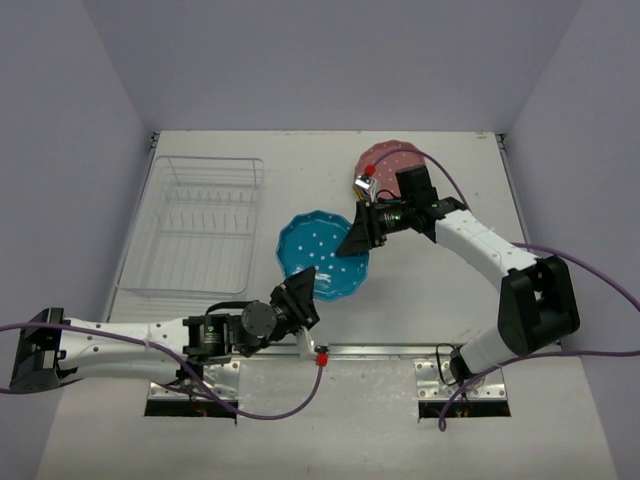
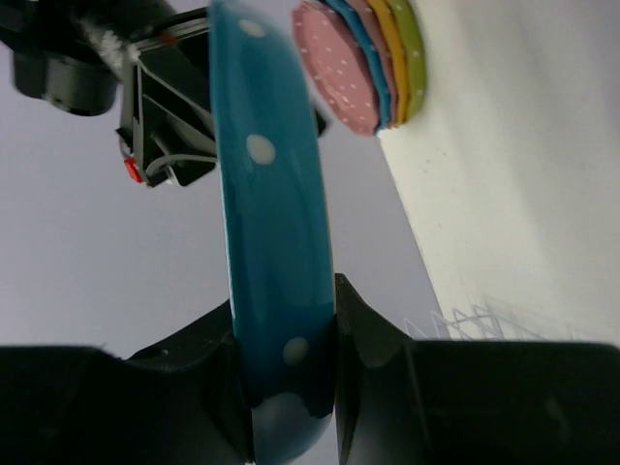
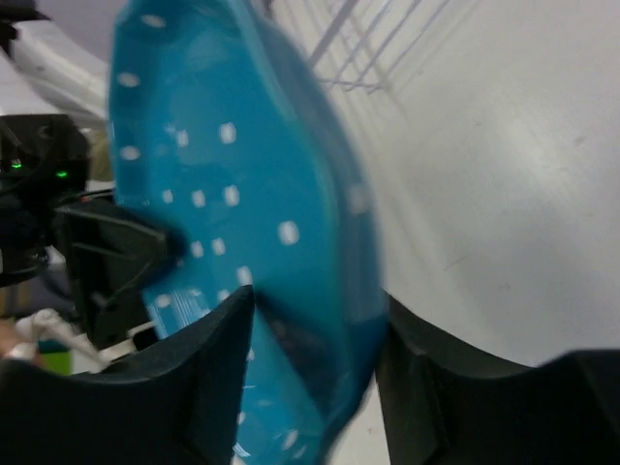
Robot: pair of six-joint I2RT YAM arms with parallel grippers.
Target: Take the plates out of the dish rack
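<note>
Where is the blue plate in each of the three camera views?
Top external: blue plate at mid-picture, just right of the rack.
Left wrist: blue plate edge-on, a vertical band left of centre.
Right wrist: blue plate fills the left and middle.
Shared landmark: the rack. It is at left in the top view. The left wrist view shows faint rack wires at lower right, and the right wrist view shows rack wires at the top.

The blue plate (image 1: 322, 256) is turquoise with scattered white dots. The stack (image 2: 360, 68) shows pink, blue, orange and yellow-green edges — its pink top white-dotted.
</note>
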